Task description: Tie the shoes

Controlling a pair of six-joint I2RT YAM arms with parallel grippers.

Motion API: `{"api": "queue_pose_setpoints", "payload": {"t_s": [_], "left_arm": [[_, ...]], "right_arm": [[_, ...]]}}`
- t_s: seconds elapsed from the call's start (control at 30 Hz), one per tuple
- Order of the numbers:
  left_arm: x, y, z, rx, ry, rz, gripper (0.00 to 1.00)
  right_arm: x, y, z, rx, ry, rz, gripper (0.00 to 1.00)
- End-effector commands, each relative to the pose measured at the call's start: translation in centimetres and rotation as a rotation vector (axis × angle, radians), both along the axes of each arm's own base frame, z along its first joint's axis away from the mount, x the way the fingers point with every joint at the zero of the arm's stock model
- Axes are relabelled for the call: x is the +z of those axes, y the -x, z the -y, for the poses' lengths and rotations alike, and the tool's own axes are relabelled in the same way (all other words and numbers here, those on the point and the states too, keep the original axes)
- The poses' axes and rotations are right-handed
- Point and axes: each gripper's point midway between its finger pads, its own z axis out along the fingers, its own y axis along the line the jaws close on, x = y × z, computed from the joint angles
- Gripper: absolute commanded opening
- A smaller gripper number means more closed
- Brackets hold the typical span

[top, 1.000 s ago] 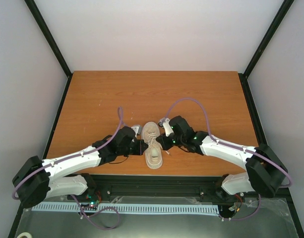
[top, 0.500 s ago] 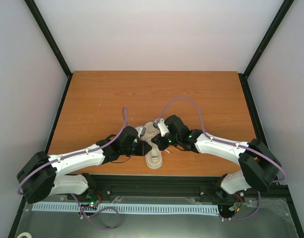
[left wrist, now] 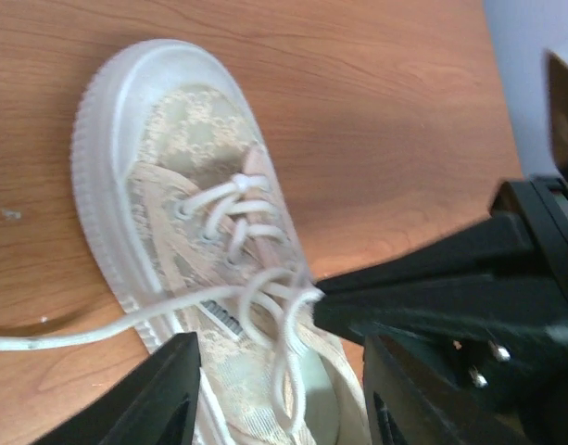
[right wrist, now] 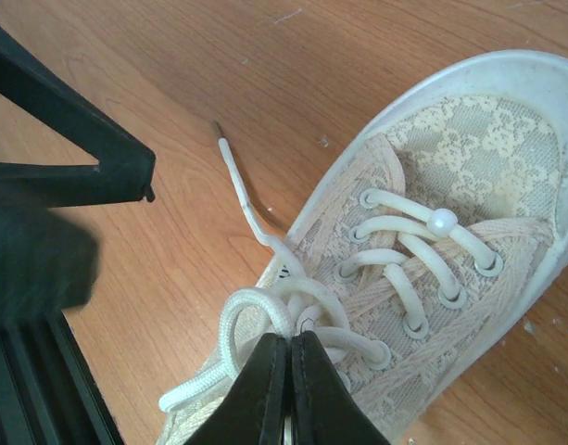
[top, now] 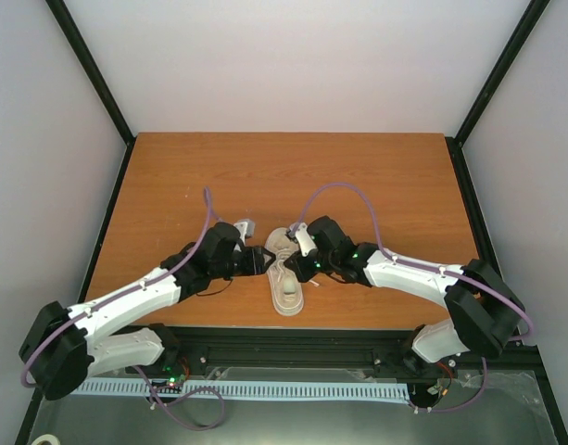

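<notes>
The cream shoe [top: 287, 293] lies near the table's front edge between both arms, toe pointing away. In the left wrist view the shoe [left wrist: 177, 139] shows its white laces [left wrist: 230, 206], and a loop of lace [left wrist: 297, 320] hangs over its opening. My left gripper [left wrist: 279, 375] is open, its fingers on either side of that loop without touching it. My right gripper [right wrist: 290, 341] is shut on a lace loop [right wrist: 251, 311] at the knot, and its black fingers [left wrist: 404, 287] reach in from the right. A loose lace end [right wrist: 235, 171] trails onto the wood.
The wooden table [top: 376, 176] extends far behind the shoe. A black rail [top: 293, 338] runs along the front edge just behind the heel. Purple cables [top: 344, 190] arch over both wrists. Grey walls stand at the left, right and back.
My left gripper has opened, let go of the lace and drawn back a little to the left. The right gripper has stayed shut on its loop.
</notes>
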Motion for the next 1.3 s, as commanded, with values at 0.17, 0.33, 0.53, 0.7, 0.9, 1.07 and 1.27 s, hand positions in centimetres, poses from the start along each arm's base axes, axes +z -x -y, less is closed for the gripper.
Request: {"api": "queue_pose_setpoints", "payload": {"t_s": [0.17,0.33,0.53,0.7,0.9,1.07,1.27], "left_arm": [[-1.1,-1.4,1.6,-0.030,0.036,-0.050,0.30],[-2.0,-1.5,2.4,-0.049,0.043,-0.079,0.26],[-3.0,-1.8,2.7,-0.047,0.039,-0.102,0.22],[-3.5,-1.9,2.8,-0.036,0.034,-0.113,0.18],[-4.2,-1.8,2.9,-0.041,0.038,-0.132,0.18],[-4.5,-1.9,3.1,-0.042,0.037,-0.139,0.17],[-3.9,-2.6,2.3,-0.003,0.021,-0.084,0.01]], "right_arm": [[-1.2,0.3,0.7,-0.016,0.037,-0.001,0.03],[-1.3,0.3,0.9,-0.022,0.039,-0.003,0.03],[-1.3,0.3,0.7,-0.021,0.033,-0.004,0.03],[-1.2,0.3,0.7,-0.019,0.032,-0.001,0.03],[-1.1,0.3,0.7,-0.018,0.033,0.001,0.03],[-1.0,0.3,0.7,-0.021,0.032,0.001,0.03],[-0.2,0.1,0.9,-0.033,0.021,0.016,0.03]]}}
